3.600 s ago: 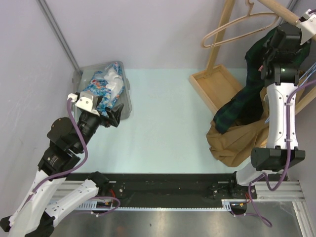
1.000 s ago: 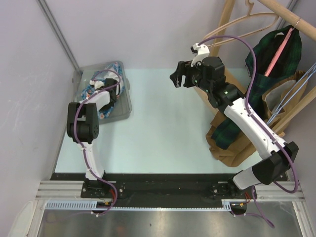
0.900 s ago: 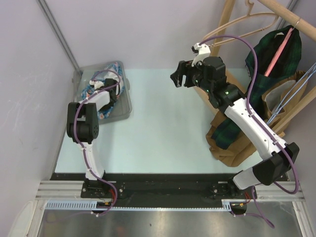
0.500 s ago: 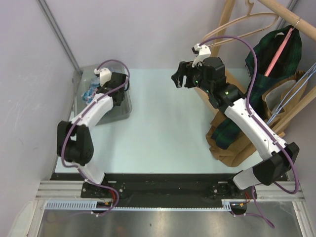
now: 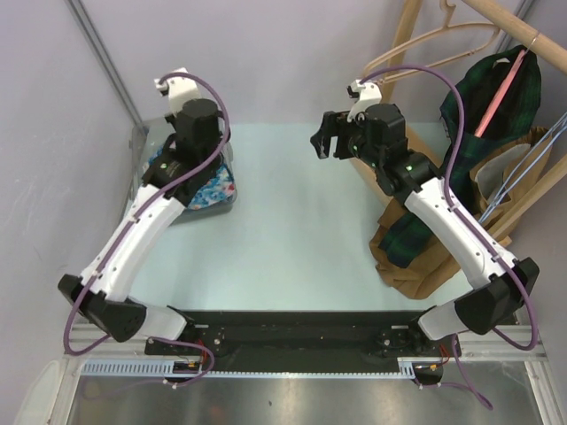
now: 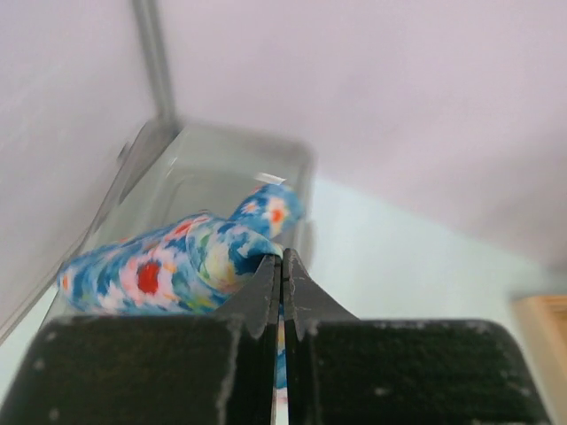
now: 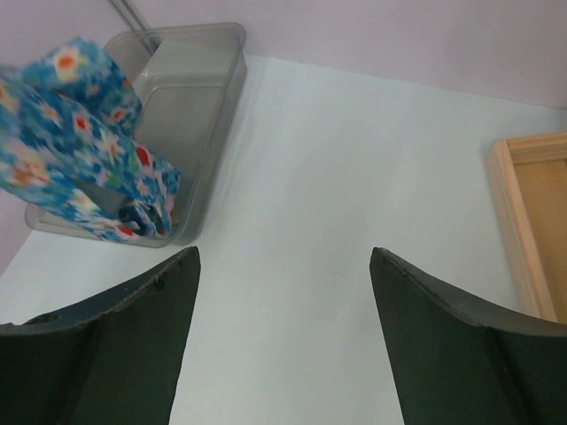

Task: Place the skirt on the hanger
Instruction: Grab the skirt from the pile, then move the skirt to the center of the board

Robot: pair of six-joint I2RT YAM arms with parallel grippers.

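The skirt (image 5: 211,184) is blue floral cloth and hangs over the clear bin (image 5: 226,202) at the left. In the left wrist view my left gripper (image 6: 281,258) is shut on a fold of the skirt (image 6: 177,270). In the top view its fingertips are hidden under the wrist. A bare beige hanger (image 5: 431,42) hangs from the wooden rack at the back right. My right gripper (image 5: 321,142) hovers over mid-table, left of the rack. Its jaws stand wide open and hold nothing (image 7: 283,257). The lifted skirt (image 7: 75,155) shows at the left of the right wrist view.
A dark green plaid garment (image 5: 469,97) hangs on a pink hanger (image 5: 498,88) on the rack. Brown cloth (image 5: 416,266) is piled below it. The rack's wooden base tray (image 5: 390,155) lies right of my right gripper. A metal post (image 5: 102,53) runs behind the bin.
My left arm has risen out of the bin, lifting the skirt with it. The right arm has moved left and down, and its jaws have opened wider.
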